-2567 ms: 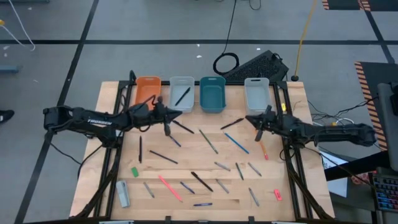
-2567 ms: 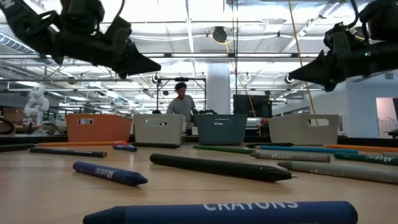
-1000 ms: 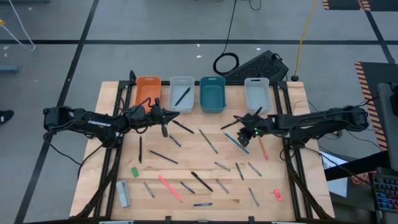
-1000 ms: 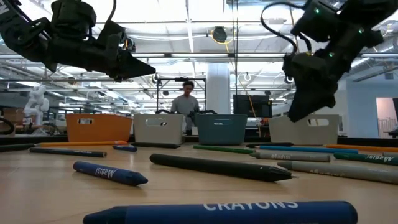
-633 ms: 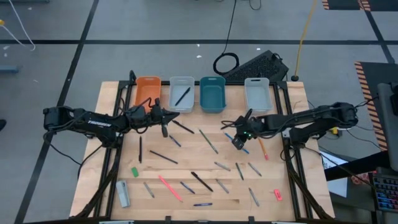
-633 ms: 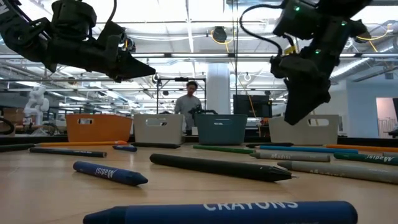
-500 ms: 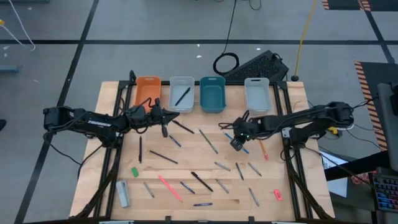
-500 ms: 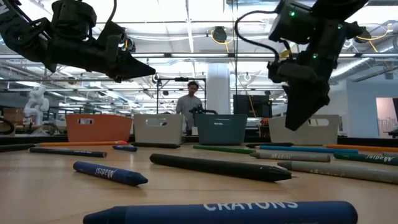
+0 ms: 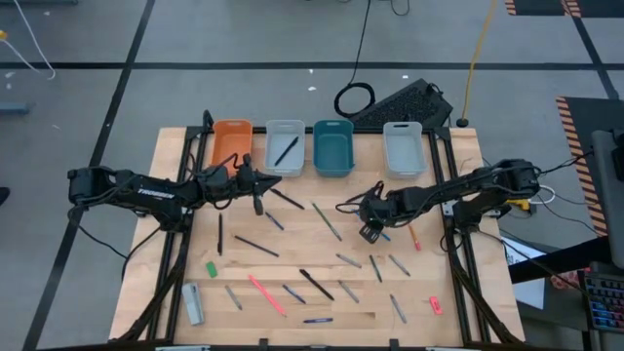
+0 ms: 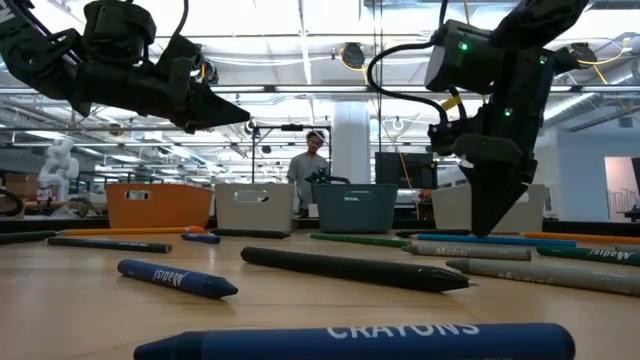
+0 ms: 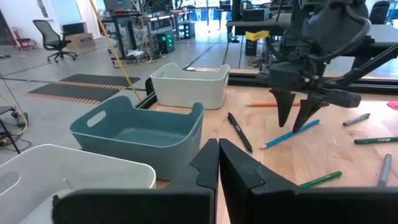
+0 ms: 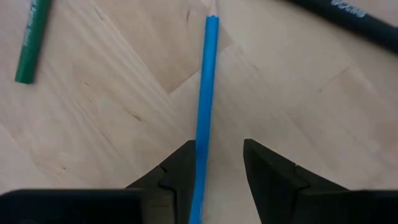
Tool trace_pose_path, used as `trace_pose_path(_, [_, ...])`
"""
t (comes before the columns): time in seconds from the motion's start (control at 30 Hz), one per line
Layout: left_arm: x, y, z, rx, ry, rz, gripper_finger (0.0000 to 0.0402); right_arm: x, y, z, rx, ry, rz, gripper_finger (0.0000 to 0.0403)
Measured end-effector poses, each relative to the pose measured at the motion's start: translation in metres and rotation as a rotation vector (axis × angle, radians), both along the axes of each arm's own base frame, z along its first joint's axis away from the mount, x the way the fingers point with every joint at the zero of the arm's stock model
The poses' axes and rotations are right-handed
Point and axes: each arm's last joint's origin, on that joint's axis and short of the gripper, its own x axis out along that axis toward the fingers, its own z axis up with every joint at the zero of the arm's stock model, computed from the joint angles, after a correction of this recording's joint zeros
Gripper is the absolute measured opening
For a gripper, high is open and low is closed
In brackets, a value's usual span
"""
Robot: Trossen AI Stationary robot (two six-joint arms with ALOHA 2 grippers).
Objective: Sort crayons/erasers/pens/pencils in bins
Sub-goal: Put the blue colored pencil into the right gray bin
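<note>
Blue pencil (image 12: 204,87) lies flat on our wooden counter (image 9: 292,253), between the spread fingers of the right end effector (image 9: 370,232), which points down over it. Farther off, our left end effector (image 9: 259,204) hovers shut before the orange bin (image 9: 232,141).

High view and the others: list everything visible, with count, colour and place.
Bins: four in a row at the table's far edge; orange, pale grey holding a dark pen, teal, pale grey.
Erasers: one green front left, one pink-red front right.
Pens, pencils, crayons: many, mixed colours, scattered mid-table.
Blue pencil: one, under the right gripper.
Keyboard: one, black, on the desk at far right.
Person: one, in the room beyond.
Left gripper: shut, near the orange bin.
Right gripper: open, straddling the blue pencil.
</note>
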Motion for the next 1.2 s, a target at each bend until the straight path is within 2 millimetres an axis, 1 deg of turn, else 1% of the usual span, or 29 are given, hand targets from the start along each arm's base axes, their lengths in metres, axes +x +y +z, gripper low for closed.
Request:
trace_pose_path(0.17, [0.0000, 0.0000, -0.0003, -0.001, 0.003, 0.000, 0.0003, 0.0003, 0.0015, -0.0039, -0.001, 0.020, 0.006, 0.0130])
trace_pose_path(0.3, [-0.0001, -0.0003, -0.0014, -0.004, 0.014, -0.005, 0.0014, 0.0004, 0.0015, -0.0066, -0.004, 0.037, 0.012, 0.0121])
trace_pose_path(0.43, [-0.0001, -0.0003, -0.0016, -0.005, 0.015, -0.006, 0.0017, 0.0004, 0.0015, -0.0070, -0.009, 0.043, 0.030, 0.0096])
trace_pose_path(0.6, [-0.0001, -0.0003, -0.0016, -0.006, 0.015, -0.005, 0.0003, -0.0001, 0.0017, -0.0073, -0.005, 0.051, 0.049, 0.0056])
trace_pose_path(0.8, [-0.0001, -0.0003, -0.0017, -0.008, 0.016, -0.005, 0.0017, -0.0003, 0.0022, -0.0073, 0.020, 0.054, 0.064, 0.0023])
trace_pose_path(1.0, [-0.0002, -0.0004, -0.0022, -0.010, 0.021, -0.005, 0.0003, -0.0003, 0.0022, -0.0073, 0.035, 0.053, 0.060, 0.0020])
trace_pose_path(1.2, [-0.0002, -0.0003, -0.0023, -0.010, 0.021, -0.005, 0.0017, -0.0020, 0.0028, -0.0036, 0.065, 0.036, 0.039, 0.0021])
